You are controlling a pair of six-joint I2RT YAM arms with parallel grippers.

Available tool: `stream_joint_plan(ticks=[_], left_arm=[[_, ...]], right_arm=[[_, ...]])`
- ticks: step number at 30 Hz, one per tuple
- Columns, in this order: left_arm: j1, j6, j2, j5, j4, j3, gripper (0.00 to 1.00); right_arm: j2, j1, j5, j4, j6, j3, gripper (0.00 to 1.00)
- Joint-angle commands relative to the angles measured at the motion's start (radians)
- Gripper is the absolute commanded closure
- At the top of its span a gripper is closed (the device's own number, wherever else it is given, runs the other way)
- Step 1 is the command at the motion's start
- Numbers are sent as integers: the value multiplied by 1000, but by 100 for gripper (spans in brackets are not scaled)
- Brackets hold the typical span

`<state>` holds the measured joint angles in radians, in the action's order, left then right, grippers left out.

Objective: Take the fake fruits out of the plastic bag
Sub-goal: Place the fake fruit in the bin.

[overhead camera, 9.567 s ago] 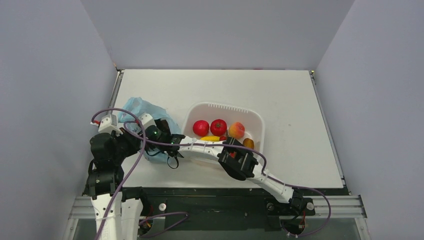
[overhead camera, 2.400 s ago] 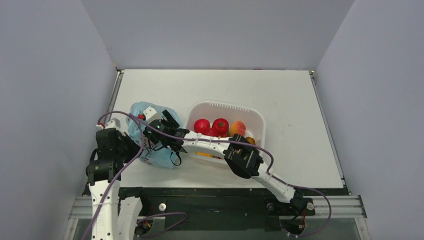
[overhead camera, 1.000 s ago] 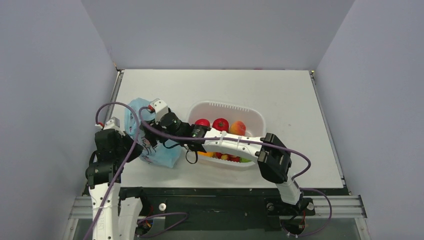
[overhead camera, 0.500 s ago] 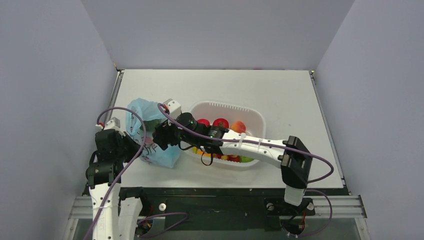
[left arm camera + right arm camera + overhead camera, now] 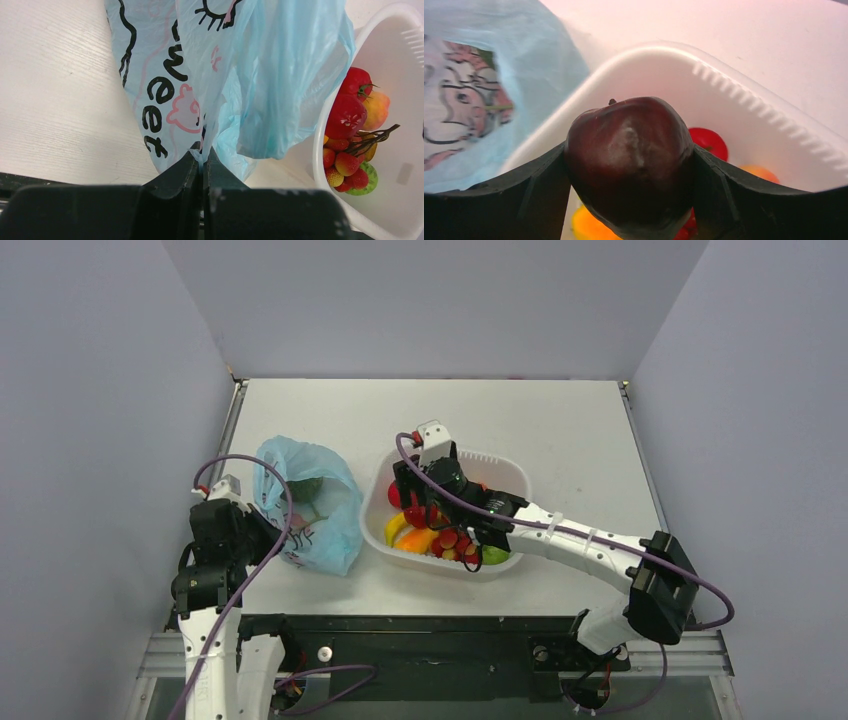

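Moved across from the plastic bag, my right jaws now hang above the white tub, clamped on a dark-red fruit; other fruits lie inside. Left jaws pinch the bag's edge on the worktop; a dark-green fruit shows within.

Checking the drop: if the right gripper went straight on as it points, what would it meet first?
Probably the white tub's inside, near the red fruit beyond the dark apple held by the right gripper; depth is unclear.

blk ltrs "weet" on plastic bag (reads downward, creased)
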<state>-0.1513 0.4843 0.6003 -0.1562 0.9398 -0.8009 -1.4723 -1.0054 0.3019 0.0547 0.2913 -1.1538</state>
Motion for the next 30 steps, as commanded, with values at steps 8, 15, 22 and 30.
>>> stream_joint_plan(ticks=[8, 15, 22, 30], left_arm=[[-3, -20, 14, -25, -39, -3, 100], [-3, -20, 7, -25, -39, -2, 100], [-2, -21, 16, -25, -39, -3, 100], [-4, -15, 20, -16, -35, -3, 100]], right_arm=[[70, 151, 44, 23, 53, 118, 81], [40, 157, 12, 12, 75, 101, 47], [59, 158, 43, 1, 64, 106, 19], [71, 139, 30, -17, 72, 104, 13]])
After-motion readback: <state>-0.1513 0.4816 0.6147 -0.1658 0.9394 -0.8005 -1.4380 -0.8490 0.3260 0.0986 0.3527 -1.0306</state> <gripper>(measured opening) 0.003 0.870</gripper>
